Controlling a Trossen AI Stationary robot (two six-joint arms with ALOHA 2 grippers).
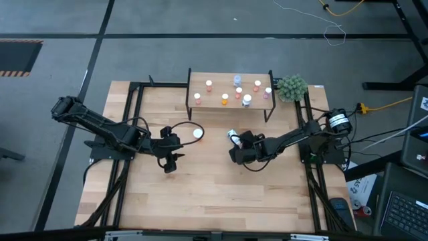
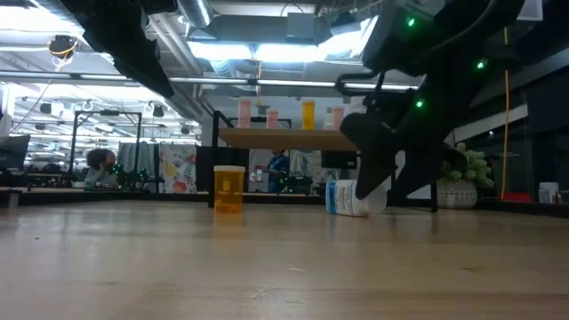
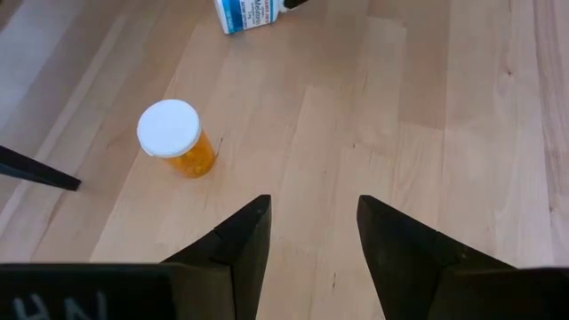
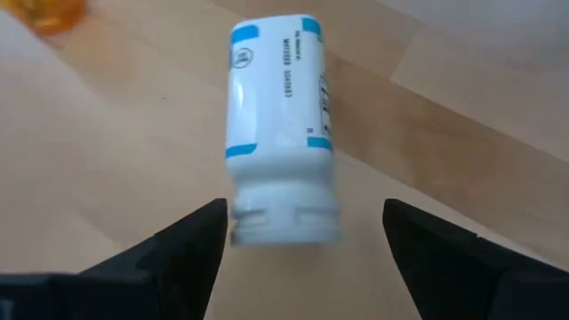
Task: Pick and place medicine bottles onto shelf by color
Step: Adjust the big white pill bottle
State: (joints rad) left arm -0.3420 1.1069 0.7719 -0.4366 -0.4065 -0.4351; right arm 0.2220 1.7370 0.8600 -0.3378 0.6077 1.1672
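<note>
Right wrist view first, operator: your right tool [image 4: 302, 233] stood with its fingers spread wide, one on either side of the white bottle [image 4: 280, 124] with blue bands, which lay on its side on the table [image 4: 107, 160], cap end toward the tool. You could not tell from this view whether the fingers touched it; nothing was gripped. From above, you had the right arm reaching in low from the table's right edge, forearm nearly level, its tool pointing toward the table's middle.

Your left tool [image 3: 307, 233] hung above bare wood with its fingers partly apart and nothing between them. Ahead of it stood the orange bottle [image 3: 178, 142], upright under a white cap, well clear of the fingers. In the high view the left arm stretched in from the left edge, elbow bent, tool [image 1: 172, 161] aimed down at the table.

Farther back, you had the shelf [image 1: 231, 84] at the table's far edge, carrying a scatter of small bottles, pink, orange, white and blue. A green plant [image 1: 292, 87] sat just beside its right end.
</note>
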